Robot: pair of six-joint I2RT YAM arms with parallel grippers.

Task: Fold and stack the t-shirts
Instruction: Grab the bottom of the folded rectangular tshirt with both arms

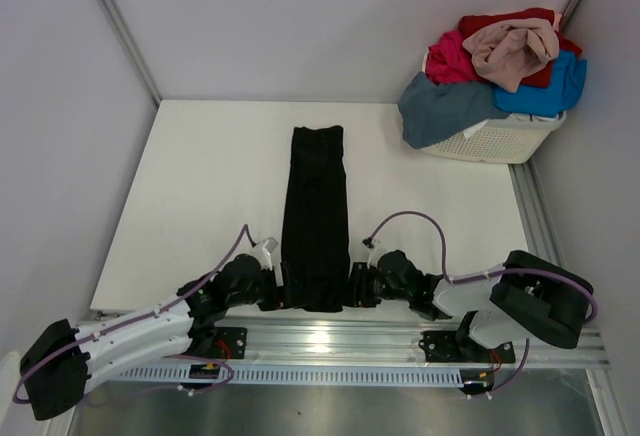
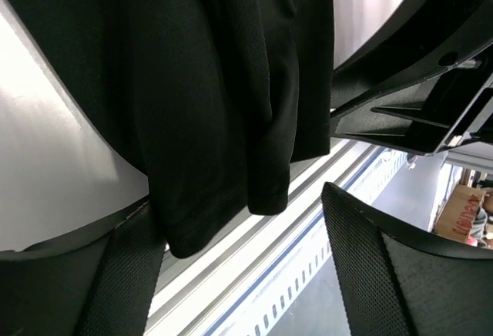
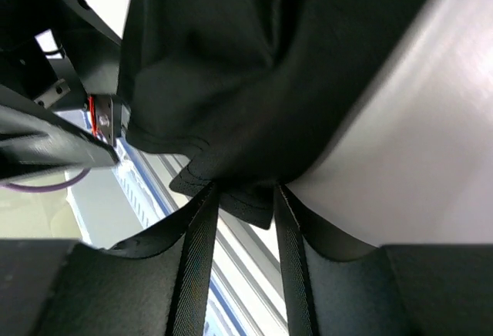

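Closing around near hem of black t-shirt (image 1: 315,218), right claw (image 3: 246,192) was still partly open; left claw (image 2: 239,206) gaped wide beside opposite edge on tabletop (image 1: 200,186).

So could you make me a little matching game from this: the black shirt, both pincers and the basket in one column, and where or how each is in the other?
1. black t-shirt
2. left pincer
3. right pincer
4. white basket

A. partly open, closing on the black t-shirt's near edge
B. at the far right corner, heaped with coloured t-shirts
C. lying as a long narrow strip down the middle of the table
D. wide open at the black t-shirt's near corner

Pairs: 1-C, 2-D, 3-A, 4-B.
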